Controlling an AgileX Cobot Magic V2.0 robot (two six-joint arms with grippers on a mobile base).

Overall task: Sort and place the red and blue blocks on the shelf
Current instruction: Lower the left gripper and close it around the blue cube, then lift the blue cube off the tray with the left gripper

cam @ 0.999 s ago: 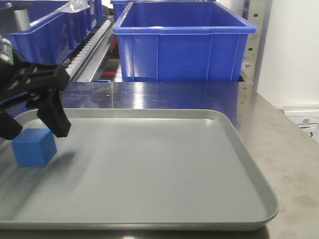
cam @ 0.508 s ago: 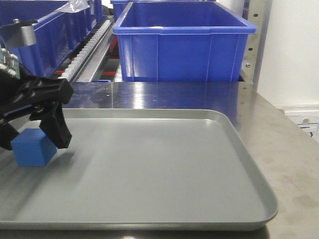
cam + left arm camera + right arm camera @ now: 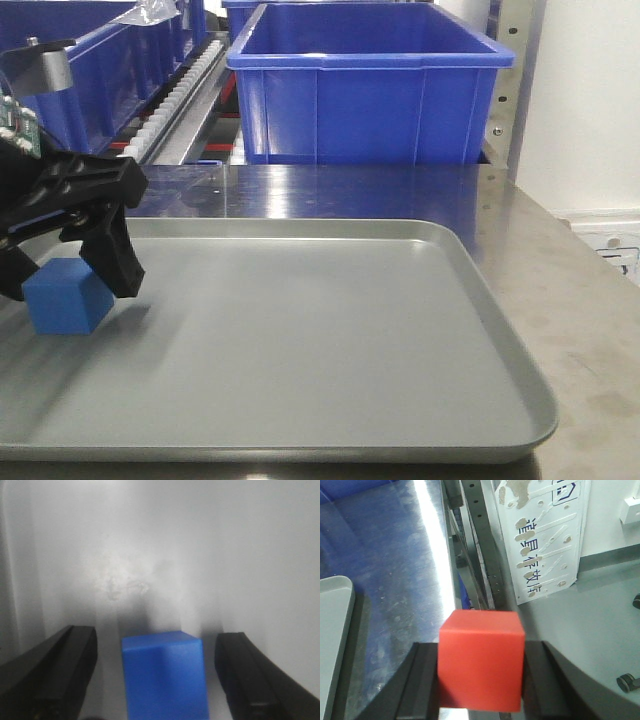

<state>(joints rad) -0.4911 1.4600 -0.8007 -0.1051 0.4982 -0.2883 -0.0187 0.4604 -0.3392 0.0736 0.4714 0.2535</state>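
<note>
While left fingers flank it, the blue block sits edge-forward

— Any lettering on your feeds?
— Only one item. On my right wrist camera, at one o'clock from the red block, I see a white placard with characters, dark on white, in slanted rows.
— Can you read them?
— They look Chinese, but the coating is peeling in patches and I can't make them out. At the placard's twelve o'clock edge is an outlined emblem, cropped.
</note>
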